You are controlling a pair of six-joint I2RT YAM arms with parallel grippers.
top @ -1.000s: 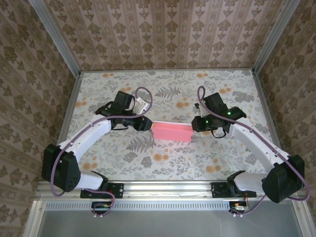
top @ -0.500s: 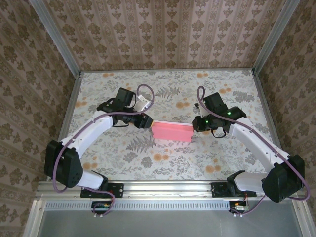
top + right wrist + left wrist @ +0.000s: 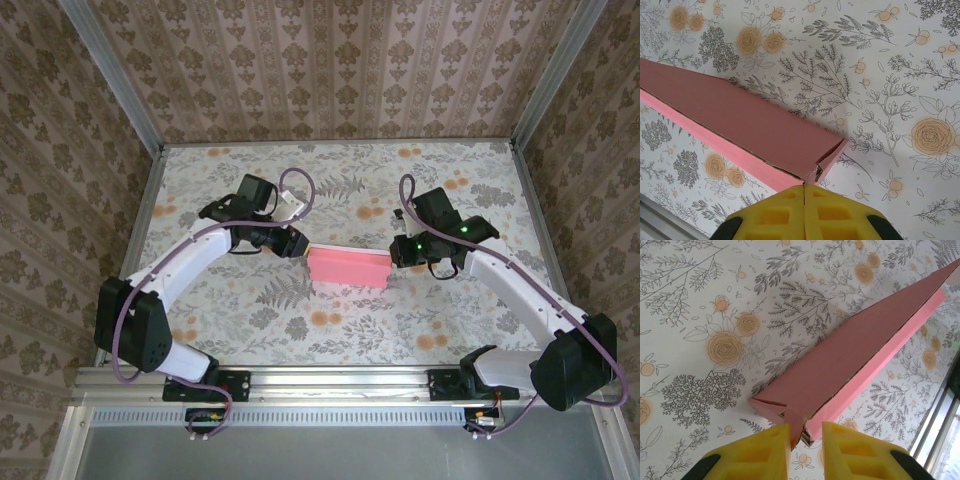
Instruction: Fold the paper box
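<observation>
The left gripper (image 3: 806, 436) sits at the left end of the pink box (image 3: 347, 267). Its yellow fingers (image 3: 765, 452) stand a narrow gap apart with the box's end corner between them, and I cannot tell whether they pinch it. The box hangs as a long, low, closed shape above the flowered table (image 3: 300, 330). The right gripper (image 3: 804, 192) is at the right end of the box, with its jaws pressed fully together and their tips touching the box's corner.
</observation>
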